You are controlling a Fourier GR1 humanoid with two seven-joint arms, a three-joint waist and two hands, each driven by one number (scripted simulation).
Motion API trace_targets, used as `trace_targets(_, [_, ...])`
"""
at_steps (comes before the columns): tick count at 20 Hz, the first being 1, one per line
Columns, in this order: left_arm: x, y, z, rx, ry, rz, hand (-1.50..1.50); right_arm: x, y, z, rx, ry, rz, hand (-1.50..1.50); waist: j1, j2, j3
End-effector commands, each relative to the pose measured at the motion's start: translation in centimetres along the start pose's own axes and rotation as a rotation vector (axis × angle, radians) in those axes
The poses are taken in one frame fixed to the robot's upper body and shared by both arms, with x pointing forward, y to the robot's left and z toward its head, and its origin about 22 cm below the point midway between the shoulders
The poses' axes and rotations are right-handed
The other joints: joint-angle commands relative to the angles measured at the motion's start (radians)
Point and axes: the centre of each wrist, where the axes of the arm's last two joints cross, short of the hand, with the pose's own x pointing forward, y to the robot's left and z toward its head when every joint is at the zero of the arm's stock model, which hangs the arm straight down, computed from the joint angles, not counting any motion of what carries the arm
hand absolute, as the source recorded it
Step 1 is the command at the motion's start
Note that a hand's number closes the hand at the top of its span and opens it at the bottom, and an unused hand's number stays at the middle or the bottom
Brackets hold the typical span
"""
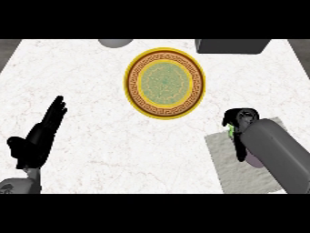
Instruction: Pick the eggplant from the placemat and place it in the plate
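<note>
Eggplant (232, 132) sat on grey placemat (241, 166) w/ R hand (241, 119) curled round it — mostly hidden. L hand (42, 134) open, fingers straight — plate (164, 83) bare.

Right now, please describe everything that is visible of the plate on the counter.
The plate is round, with a bright yellow rim, a dark red band carrying a gold key pattern, and a pale green patterned centre. It looks glazed, like ceramic. It lies flat on the white marble counter, near the far middle, and nothing lies in it. No hand touches it: the right hand is nearer the robot, over the grey placemat, clearly apart from the plate.
</note>
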Motion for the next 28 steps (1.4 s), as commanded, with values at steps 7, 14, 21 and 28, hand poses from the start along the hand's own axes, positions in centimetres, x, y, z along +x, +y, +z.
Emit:
trace_targets(7, [0.5, -0.8, 0.2, -0.011, -0.004, 0.009, 0.0, -1.9, 4.4, -2.3, 0.061, -0.073, 0.012, 1.5, -0.008, 0.01, 0.007])
trace_targets(14, [-0.9, 1.8, 1.5, 0.049, 0.046, 0.001, 0.0, 0.2, 3.7, -0.9, -0.317, 0.097, -0.386, 1.5, -0.071, -0.019, 0.007])
trace_targets(21, [-2.5, 2.8, 3.0, 0.108, 0.095, -0.013, 0.0, 1.6, 1.9, 3.7, -0.793, 0.247, -0.788, 1.5, -0.143, -0.053, 0.001])
trace_targets(28, [-2.3, 2.7, 3.2, 0.097, 0.072, -0.007, 0.0, 7.3, 5.6, 8.6, -1.065, 0.222, -0.923, 1.5, -0.118, -0.037, 0.001])
